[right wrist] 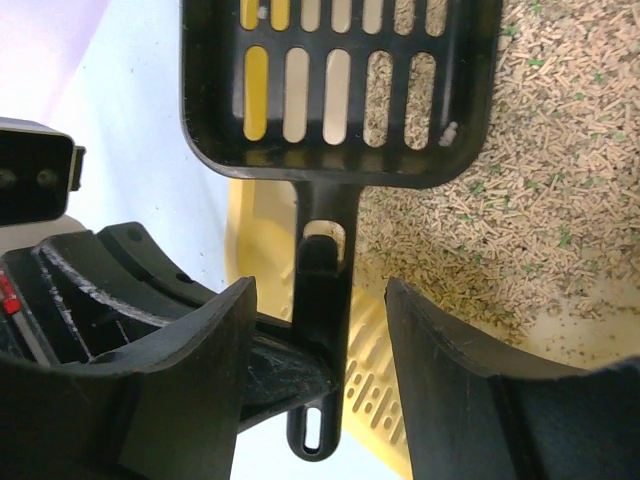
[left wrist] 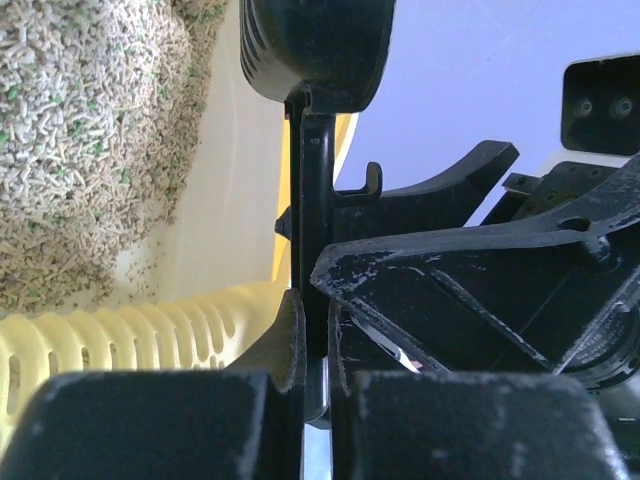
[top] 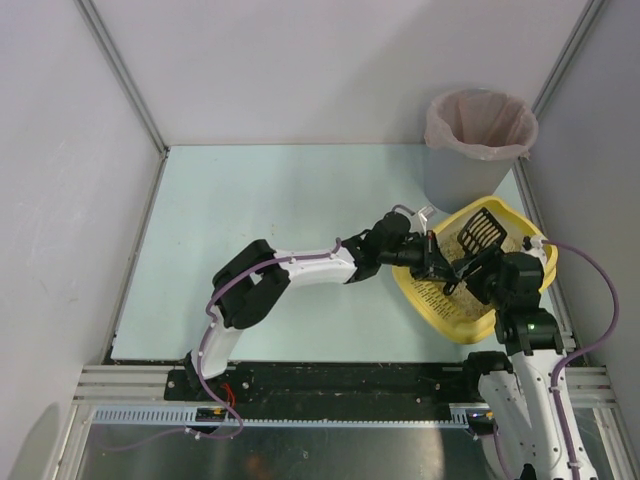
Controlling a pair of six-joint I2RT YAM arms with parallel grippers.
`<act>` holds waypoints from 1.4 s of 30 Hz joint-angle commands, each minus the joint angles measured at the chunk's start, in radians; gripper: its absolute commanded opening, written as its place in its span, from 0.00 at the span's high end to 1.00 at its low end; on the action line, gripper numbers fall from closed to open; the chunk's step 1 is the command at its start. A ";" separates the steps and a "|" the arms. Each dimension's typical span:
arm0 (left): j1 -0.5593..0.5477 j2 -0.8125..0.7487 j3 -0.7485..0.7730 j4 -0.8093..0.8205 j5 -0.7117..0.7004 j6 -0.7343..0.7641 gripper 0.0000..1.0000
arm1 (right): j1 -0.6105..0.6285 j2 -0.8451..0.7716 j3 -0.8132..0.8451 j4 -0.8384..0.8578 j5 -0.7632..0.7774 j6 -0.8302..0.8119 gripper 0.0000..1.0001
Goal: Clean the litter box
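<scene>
left gripper (left wrist: 312,340): fingers pressed together on the thin handle of the black plastic slotted scoop (right wrist: 340,80), pinching it near its free end; it reaches in from the left side of the box.
right gripper (right wrist: 318,300): fingers (right wrist: 440,350) spread wide, one on each side of the same handle, with a gap on both sides and no contact visible.
grippers, relative: they meet nose to nose at the handle, the right one (top: 478,272) just beside the left one (top: 432,262) on its right.
scoop: handle runs straight out between the right fingers. The head lies ahead of both grippers, towards the far rim. Yellow plastic and litter show through its slots. Whether the head touches the litter, cannot tell.
shallow yellow plastic litter box (top: 440,305): directly under both grippers at the right side of the pale green table (top: 260,230), sitting at an angle to the table edges.
beige granular litter (right wrist: 520,180): fills the box floor, right of the handle in the right wrist view and left of it in the left wrist view (left wrist: 90,130); flecks of green among the grains.
grey round bin (top: 455,180): beyond the grippers, just past the box's far rim, with a pink bag liner (top: 480,120) folded over its top.
</scene>
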 commanded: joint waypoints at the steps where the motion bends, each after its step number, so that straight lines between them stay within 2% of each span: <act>1: -0.006 -0.083 -0.030 0.068 0.035 -0.031 1.00 | 0.076 0.015 -0.003 0.071 0.132 0.054 0.42; 8: -0.014 -0.140 -0.093 0.093 0.020 -0.037 1.00 | 0.108 0.032 -0.011 0.066 0.211 0.085 0.49; 16: -0.017 -0.145 -0.108 0.120 0.026 -0.046 1.00 | 0.117 0.052 -0.029 0.098 0.197 0.114 0.52; 19: -0.017 -0.143 -0.111 0.126 0.033 -0.019 1.00 | 0.128 0.047 -0.028 0.100 0.200 0.120 0.73; 20: -0.016 -0.148 -0.111 0.125 0.032 0.001 0.96 | 0.131 0.044 -0.028 0.098 0.203 0.122 0.83; 21: -0.016 -0.154 -0.114 0.125 0.029 0.040 0.91 | 0.128 0.041 -0.028 0.089 0.208 0.123 0.86; 22: -0.016 -0.160 -0.120 0.125 0.024 0.055 0.78 | 0.129 0.037 -0.028 0.083 0.218 0.128 0.91; 24: -0.013 -0.185 -0.134 0.116 0.021 0.115 0.61 | 0.129 0.032 -0.025 0.057 0.229 0.134 0.97; 25: -0.011 -0.188 -0.133 0.085 0.026 0.139 0.44 | 0.128 0.035 -0.023 0.049 0.235 0.134 1.00; 28: -0.013 -0.208 -0.110 -0.010 0.026 0.254 0.27 | 0.129 0.050 -0.014 0.017 0.246 0.139 1.00; 30: -0.016 -0.217 -0.093 -0.065 0.013 0.348 0.25 | 0.129 0.060 0.001 -0.003 0.254 0.142 1.00; 34: -0.034 -0.243 -0.025 -0.298 -0.080 0.549 0.22 | 0.126 0.104 0.046 -0.040 0.258 0.137 1.00; 35: -0.045 -0.249 -0.025 -0.309 -0.094 0.608 0.22 | 0.128 0.133 0.055 -0.047 0.260 0.133 1.00; 39: -0.060 -0.267 -0.044 -0.319 -0.079 0.660 0.23 | 0.128 0.188 0.094 -0.087 0.275 0.123 1.00; 42: -0.097 -0.283 -0.064 -0.345 -0.126 0.738 0.22 | 0.126 0.195 0.110 -0.103 0.292 0.123 1.00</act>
